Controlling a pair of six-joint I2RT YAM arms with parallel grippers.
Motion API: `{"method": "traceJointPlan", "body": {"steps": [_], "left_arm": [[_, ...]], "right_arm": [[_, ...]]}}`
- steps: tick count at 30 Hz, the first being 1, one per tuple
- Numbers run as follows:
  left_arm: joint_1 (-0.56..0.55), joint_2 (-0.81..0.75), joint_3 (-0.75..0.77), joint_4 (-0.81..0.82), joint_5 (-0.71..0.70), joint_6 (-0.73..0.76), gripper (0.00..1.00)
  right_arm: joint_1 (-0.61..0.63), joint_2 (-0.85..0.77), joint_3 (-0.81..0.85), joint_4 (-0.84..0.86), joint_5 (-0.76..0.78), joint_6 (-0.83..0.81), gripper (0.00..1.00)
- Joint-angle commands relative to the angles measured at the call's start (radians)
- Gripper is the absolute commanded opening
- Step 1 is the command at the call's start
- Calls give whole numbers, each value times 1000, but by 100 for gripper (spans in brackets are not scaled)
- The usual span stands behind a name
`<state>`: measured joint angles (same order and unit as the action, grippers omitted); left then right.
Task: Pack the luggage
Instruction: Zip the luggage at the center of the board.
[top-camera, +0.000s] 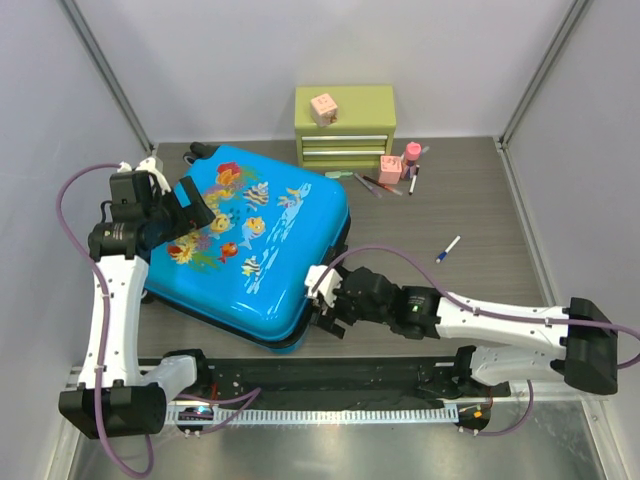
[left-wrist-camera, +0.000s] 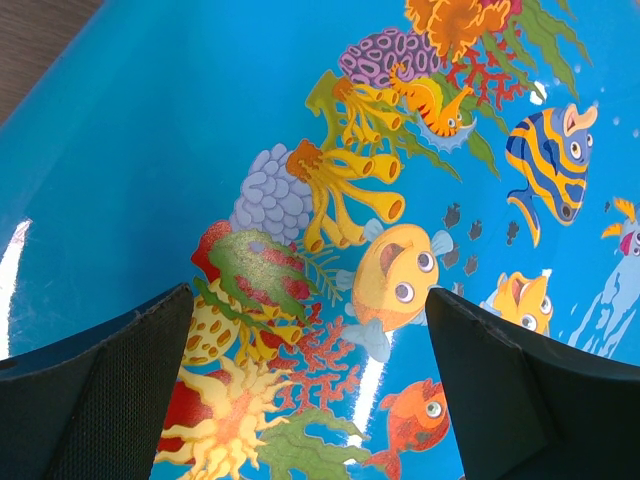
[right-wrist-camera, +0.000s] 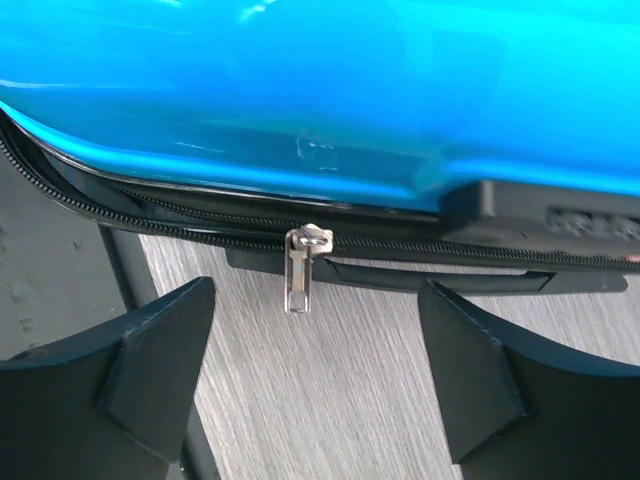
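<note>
Large bright blue hard-shell suitcase with fish-and-coral print (top-camera: 262, 232) lies flat, lid down, on the left-centre of the grey wood-grain desk (top-camera: 480, 210); printed shell faces up; a black wheel shows at its far-left corner.

Left hand (top-camera: 198, 208) hangs over the suitcase's left part, above the coral print; in the left wrist view its two black fingers (left-wrist-camera: 120, 390) stand wide apart with the yellow fish and coral artwork between them; whether the fingers touch the shell, cannot tell.

Right hand (top-camera: 320, 300) sits at the suitcase's near-right edge, low to the desk, pointing into the side seam; in the right wrist view its black fingers (right-wrist-camera: 150, 380) are spread, gripping nothing; small silver zipper pull (right-wrist-camera: 299, 268) dangles from the black zipper track just beyond and between the fingertips, not touched; black recessed side handle (right-wrist-camera: 430, 275) runs along the same edge to the right of the pull.

Olive-green small drawer chest (top-camera: 345, 128) stands at the desk's far edge behind the suitcase, apart from it; pink cube (top-camera: 322, 107) rests on top of the chest; pink bottles and pens (top-camera: 398, 168) lie just right of the chest; blue-and-white pen (top-camera: 448, 248) lies alone on the desk's right part, well apart from both hands.
</note>
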<state>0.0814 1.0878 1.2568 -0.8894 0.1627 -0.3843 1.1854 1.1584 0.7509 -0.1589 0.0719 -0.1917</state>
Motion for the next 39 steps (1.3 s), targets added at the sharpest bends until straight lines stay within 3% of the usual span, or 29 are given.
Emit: {"method": "traceJointPlan", "body": {"steps": [1, 11, 18, 25, 32, 39], "left_arm": [[0, 3, -30, -32, 17, 8, 100], [0, 7, -13, -37, 12, 18, 100], [0, 7, 15, -48, 11, 19, 100], [0, 7, 1, -48, 8, 19, 100], [0, 0, -20, -42, 11, 21, 100], [1, 1, -34, -34, 8, 21, 100]], "right_arm": [[39, 29, 51, 27, 81, -41, 85], [86, 113, 64, 77, 307, 3, 65], [86, 153, 82, 74, 368, 29, 42], [86, 124, 67, 71, 315, 32, 27], [86, 41, 44, 19, 206, 24, 4], [86, 1, 39, -59, 62, 31, 2]]}}
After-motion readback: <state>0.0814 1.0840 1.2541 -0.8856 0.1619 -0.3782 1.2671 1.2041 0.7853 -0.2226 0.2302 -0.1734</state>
